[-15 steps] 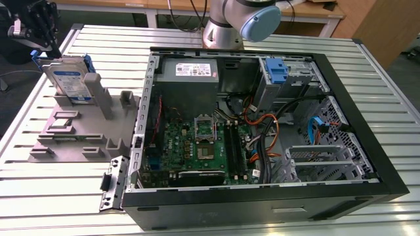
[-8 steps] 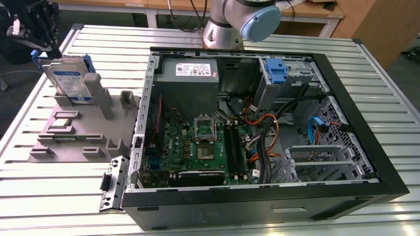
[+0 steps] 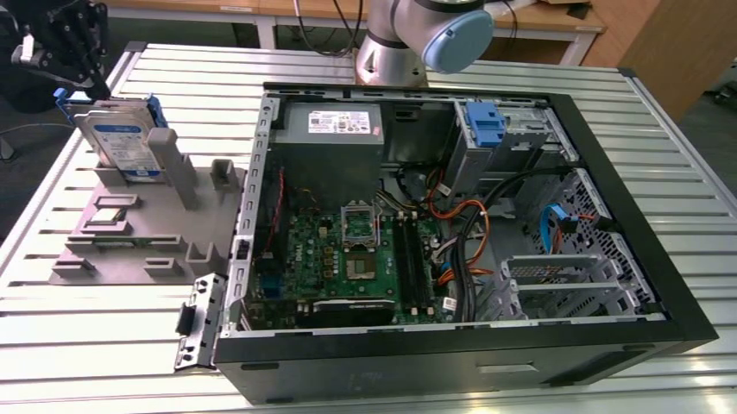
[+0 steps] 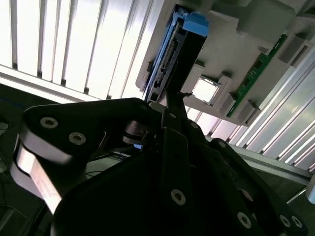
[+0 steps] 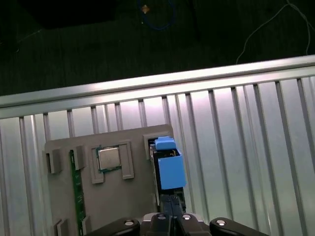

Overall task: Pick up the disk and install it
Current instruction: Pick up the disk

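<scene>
In the pick-up step, with gripper [image 3: 97,89] just above the disk [image 3: 121,142], upright in the grey holder [image 3: 127,246]; jaws seemingly together; probably must part before gripping.

Slatted table [image 3: 92,345] carries an open PC case [image 3: 403,375]: motherboard [image 3: 345,259] flat inside, PSU [image 3: 334,123] at the far end, blue bracket [image 3: 486,125] in the bay beside it, orange cables [image 3: 467,233] next to the board. Grey fixture [image 3: 127,233] sits just beside the case, on the exterior view's left. It holds a CPU [image 5: 109,158] in a pocket, and next to that what looks like a RAM stick [image 5: 77,191].
</scene>
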